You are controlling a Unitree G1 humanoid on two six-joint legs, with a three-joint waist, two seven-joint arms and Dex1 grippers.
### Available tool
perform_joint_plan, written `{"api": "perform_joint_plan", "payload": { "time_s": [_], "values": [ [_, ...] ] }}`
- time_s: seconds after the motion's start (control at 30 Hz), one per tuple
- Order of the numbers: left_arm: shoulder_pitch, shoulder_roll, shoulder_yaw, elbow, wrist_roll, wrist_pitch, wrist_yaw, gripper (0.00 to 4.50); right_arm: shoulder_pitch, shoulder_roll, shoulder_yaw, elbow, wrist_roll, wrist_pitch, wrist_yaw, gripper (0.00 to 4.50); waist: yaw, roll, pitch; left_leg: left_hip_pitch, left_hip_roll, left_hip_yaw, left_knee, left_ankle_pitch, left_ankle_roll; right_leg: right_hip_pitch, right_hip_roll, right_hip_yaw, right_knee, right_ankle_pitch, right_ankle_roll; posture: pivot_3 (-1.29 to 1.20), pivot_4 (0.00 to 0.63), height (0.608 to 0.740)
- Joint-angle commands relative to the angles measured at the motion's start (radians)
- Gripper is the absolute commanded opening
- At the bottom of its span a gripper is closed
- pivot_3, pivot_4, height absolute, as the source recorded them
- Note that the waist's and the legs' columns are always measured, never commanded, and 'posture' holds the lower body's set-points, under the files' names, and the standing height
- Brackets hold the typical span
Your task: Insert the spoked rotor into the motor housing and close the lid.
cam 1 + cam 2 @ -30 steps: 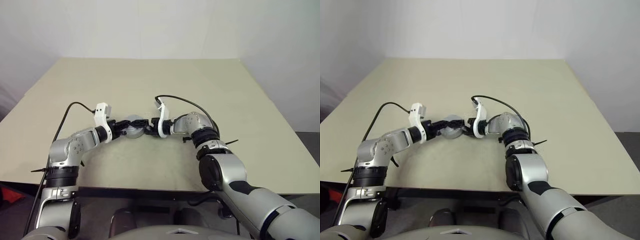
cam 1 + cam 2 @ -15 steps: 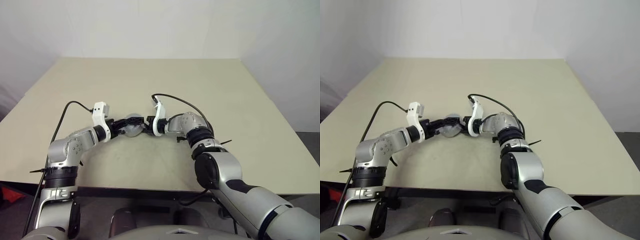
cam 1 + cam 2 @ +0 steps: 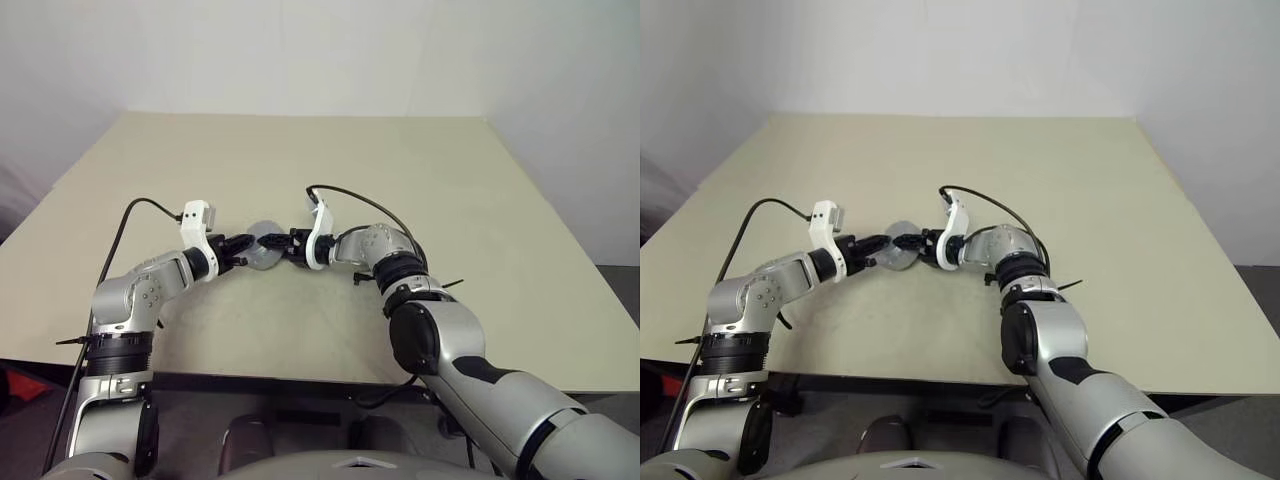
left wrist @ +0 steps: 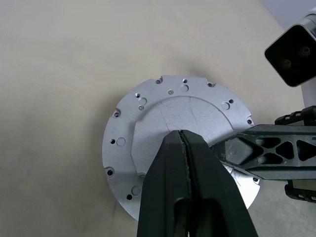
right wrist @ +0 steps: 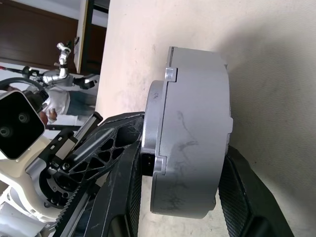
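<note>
A plain pale counter runs up to a bare white wall, and the only work on it is a round silver motor assembly sitting between my two arms near the front edge. From the head views I read it as the motor housing, tilted up from the counter, with the left gripper coming at it from its left side and the right gripper from its right, both pointing inward and slightly down, so the two meet over the same disc. In the left wrist view the left gripper's fingers are pressed together with nothing between them, their tips resting on top of the flat silver face, which I take to be the lid already seated. In the right wrist view the right gripper's fingers straddle the thick silver body across its height, one on the face and one under it; they look close against the metal, but I cannot tell whether they are fully clamped. I see no copper windings and no spoked rotor, so I judge the rotor is inside. My next move depends on the right gripper, which is around the part.
</note>
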Motion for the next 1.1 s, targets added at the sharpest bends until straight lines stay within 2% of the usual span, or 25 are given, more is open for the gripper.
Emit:
{"api": "perform_joint_plan", "payload": {
  "time_s": [0.03, 0.17, 0.4, 0.63, 0.93, 1.03, 1.1],
  "values": [
    [0.012, -0.012, -0.035, 0.023, 0.015, 0.008, -0.004, 0.0, -0.072, 0.019, -0.03, -0.008, 0.063, -0.023, 0.021, 2.06, 0.0, 0.0, 0.0, 0.0, 0.0, 0.0, 0.0, 0.0, 0.0, 0.0, 0.0, 0.0, 0.0, 0.0, 0.0, 0.0, 0.0, 0.74],
    [0.014, -0.023, -0.003, 0.009, 0.005, -0.031, -0.005, 0.0, -0.083, 0.012, -0.06, 0.018, 0.073, -0.041, -0.004, 2.06, 0.0, 0.0, 0.0, 0.0, 0.0, 0.0, 0.0, 0.0, 0.0, 0.0, 0.0, 0.0, 0.0, 0.0, 0.0, 0.0, 0.0, 0.74],
    [0.002, -0.069, 0.188, -0.026, -0.127, -0.055, 0.022, 0.0, -0.105, -0.002, -0.139, 0.065, 0.124, -0.087, -0.063, 2.06, 0.0, -0.001, 0.001, -0.014, 0.0, 0.0, 0.002, 0.0, 0.0, -0.015, 0.0, 0.0, 0.002, 0.001, 0.0, 0.0, 0.0, 0.74],
    [0.023, -0.076, 0.305, -0.059, -0.238, -0.057, 0.058, 0.0, -0.112, -0.005, -0.168, 0.082, 0.158, -0.111, -0.096, 2.06, 0.001, -0.002, 0.001, -0.016, 0.0, 0.0, 0.002, 0.0, 0.001, -0.015, 0.0, -0.001, 0.0, 0.001, 0.0, 0.0, 0.0, 0.74],
    [0.084, -0.09, 0.427, -0.088, -0.393, -0.051, 0.128, 0.0, -0.175, -0.037, -0.28, 0.113, 0.266, -0.122, -0.142, 2.06, 0.006, -0.004, 0.003, -0.016, 0.001, 0.0, 0.003, 0.0, 0.001, -0.015, 0.0, -0.001, 0.001, 0.001, 0.0, 0.0, 0.0, 0.74],
    [0.103, -0.097, 0.444, -0.082, -0.41, -0.07, 0.158, 0.63, -0.198, -0.051, -0.294, 0.098, 0.302, -0.067, -0.134, 2.06, 0.007, -0.005, 0.003, -0.016, 0.001, 0.0, 0.003, 0.0, 0.001, -0.015, 0.0, -0.001, 0.001, 0.001, 0.0, 0.0, 0.0, 0.74],
    [0.104, -0.112, 0.46, -0.072, -0.437, -0.079, 0.176, 1.24, -0.207, -0.057, -0.295, 0.082, 0.319, -0.03, -0.129, 2.06, 0.009, -0.006, 0.004, -0.016, 0.001, 0.0, 0.003, 0.0, 0.001, -0.015, 0.0, -0.001, 0.001, 0.001, 0.0, 0.0, 0.0, 0.74]
  ]
}}
